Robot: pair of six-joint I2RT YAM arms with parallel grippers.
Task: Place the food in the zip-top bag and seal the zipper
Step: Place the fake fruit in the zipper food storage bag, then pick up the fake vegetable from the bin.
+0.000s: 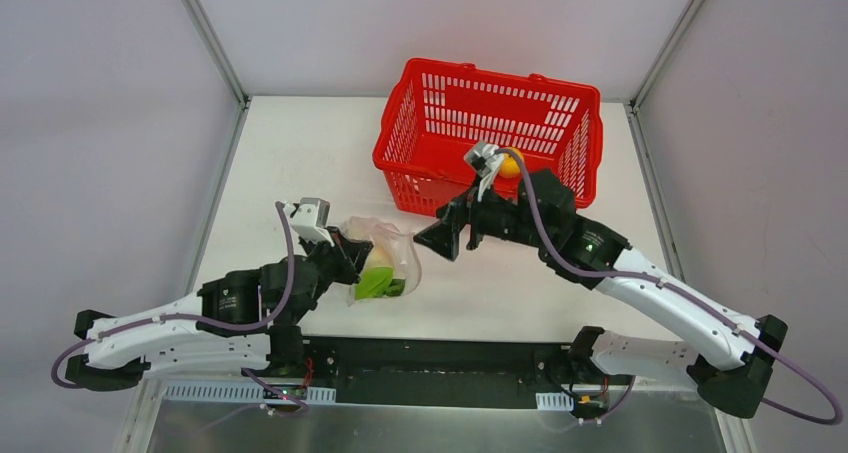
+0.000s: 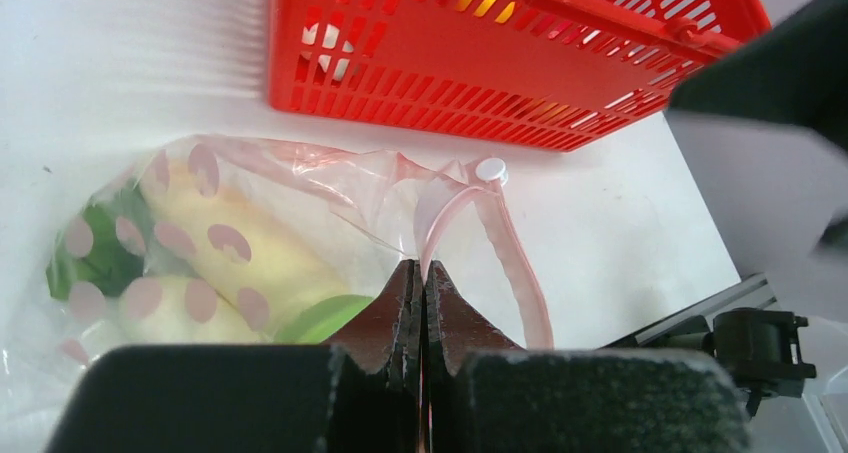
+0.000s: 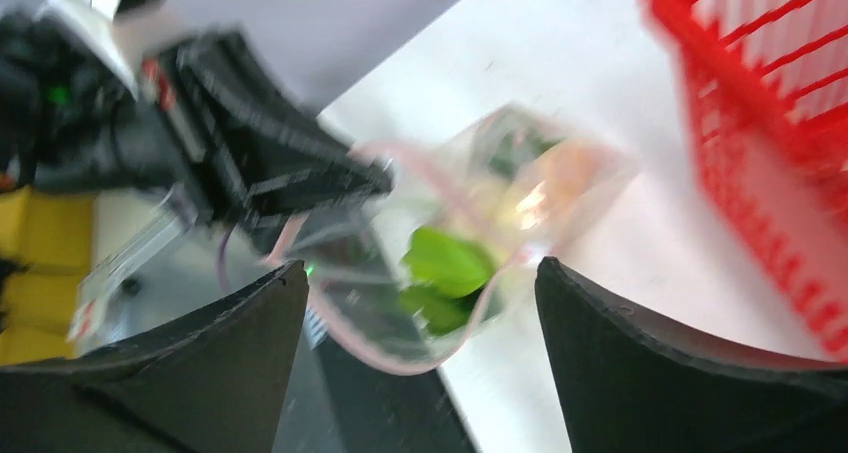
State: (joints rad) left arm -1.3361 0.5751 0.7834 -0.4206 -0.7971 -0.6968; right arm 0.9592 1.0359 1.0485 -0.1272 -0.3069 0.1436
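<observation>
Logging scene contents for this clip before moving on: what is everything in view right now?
zip-top bag: one, clear with pink dots, on the table in front of the basket
zipper: one, pinkish strip with a white slider, along the bag's mouth
green leafy pieces: count unclear, green, inside the bag
pale yellowish pieces: count unclear, inside the bag
orange ball: one, orange, in the basket
basket: one, red mesh, far side of the table
table: one, white
left fingers: black, shut on the bag's mouth edge
right fingers: black, open, empty, beside the bag
</observation>
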